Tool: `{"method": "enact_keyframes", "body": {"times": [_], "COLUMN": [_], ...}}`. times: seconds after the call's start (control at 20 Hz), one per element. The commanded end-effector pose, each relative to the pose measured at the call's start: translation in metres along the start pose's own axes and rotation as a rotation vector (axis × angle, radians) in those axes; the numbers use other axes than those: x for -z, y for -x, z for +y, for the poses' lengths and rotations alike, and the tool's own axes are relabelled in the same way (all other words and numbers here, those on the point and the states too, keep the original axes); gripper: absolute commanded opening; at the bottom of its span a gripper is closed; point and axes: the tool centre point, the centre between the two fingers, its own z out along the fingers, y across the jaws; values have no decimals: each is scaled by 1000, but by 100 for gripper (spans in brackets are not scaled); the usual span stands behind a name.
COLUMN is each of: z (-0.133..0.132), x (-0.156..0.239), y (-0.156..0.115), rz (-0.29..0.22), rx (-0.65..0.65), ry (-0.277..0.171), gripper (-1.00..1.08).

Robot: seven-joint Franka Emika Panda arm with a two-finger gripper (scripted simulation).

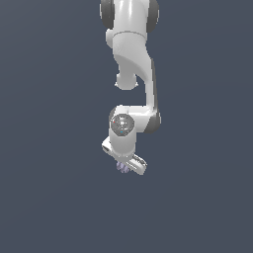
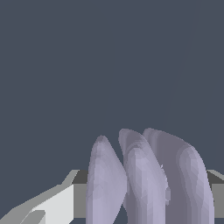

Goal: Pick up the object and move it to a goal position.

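The white Panda arm (image 1: 132, 64) is reaching down from the top of the exterior view, its upper links standing near the middle and its lower link bending back toward the wrist joint (image 1: 121, 124), whose round grey cap is facing the camera. All around it a flat, dark blue-grey backdrop is filling both views, with no visible edge or tabletop line to place the arm against. Below the wrist the pincer (image 1: 124, 167) is hanging tilted, its white body slanting down toward the exterior view's right. The object (image 1: 123, 168) is sitting right at the underside of the pincer, a tiny pale lavender-grey lump peeking out beneath the white housing, slightly toward the exterior view's left of the pincer's lower end. In the wrist view the object (image 2: 144, 179) is looming large and close, showing as several rounded, ribbed lobes standing side by side, with one grey-and-white finger (image 2: 52, 203) of the pincer lying beside it and a grey edge showing past its other side. The pincer appears to be gripping the object between its fingers, since the lump is staying up against it with nothing under it.
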Motion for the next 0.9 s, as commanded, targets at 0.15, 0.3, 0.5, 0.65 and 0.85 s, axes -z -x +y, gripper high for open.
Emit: {"method": "enact_keyframes", "body": {"times": [0.15, 0.3, 0.5, 0.65, 0.85], "z": [0, 6, 25, 49, 88], "x": [0, 3, 13, 25, 44], "y": [0, -2, -7, -14, -26], "rz": [0, 0, 0, 0, 0], "rx": [0, 0, 0, 0, 0], "ry": [0, 0, 0, -1, -1], "gripper": [-100, -100, -100, -100, -100]}}
